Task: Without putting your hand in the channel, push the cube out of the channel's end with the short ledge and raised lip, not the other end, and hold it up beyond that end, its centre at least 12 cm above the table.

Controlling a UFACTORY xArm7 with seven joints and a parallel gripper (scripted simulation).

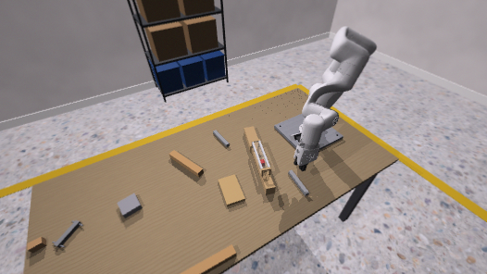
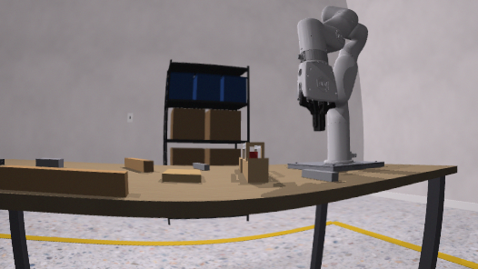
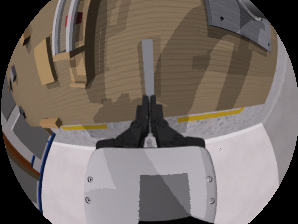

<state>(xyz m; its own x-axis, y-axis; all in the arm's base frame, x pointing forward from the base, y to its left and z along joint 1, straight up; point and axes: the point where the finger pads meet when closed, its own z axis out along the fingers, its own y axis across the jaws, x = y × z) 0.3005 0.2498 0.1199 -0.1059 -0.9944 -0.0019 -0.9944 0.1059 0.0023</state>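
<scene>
Top view, left to right: at the table's (image 1: 83,178) near left corner lie a small wooden block (image 1: 35,243) and a grey clamp-like bar (image 1: 68,233), followed by a flat grey slab (image 1: 129,205) and a long wooden block (image 1: 186,163) set at an angle. A long wooden beam (image 1: 209,262) lies along the near edge. Past the middle come a flat wooden board (image 1: 231,189) and, farther back, a short grey bar (image 1: 221,138). Next stands the channel (image 1: 260,159), a narrow wooden trough with pale side rails running from far to near; the red cube (image 1: 262,161) sits inside it, about midway along its length (which end carries the ledge and lip cannot be told at this size). Just right of the channel's near end a grey rod (image 1: 298,182) lies flat on the table. The gripper (image 1: 302,167) hangs above the rod's far end, pointing down, well clear of the table surface as the exterior view shows (image 2: 319,124); its fingers are pressed together with nothing between them, as the wrist view confirms (image 3: 150,123), with the rod (image 3: 148,68) running straight ahead beneath the fingertips. The arm rises from a grey base plate (image 1: 283,129) near the table's right edge. Behind the table stands a black shelf rack (image 1: 158,78) holding brown and blue boxes; a yellow line (image 1: 430,178) marks the floor around the table.
</scene>
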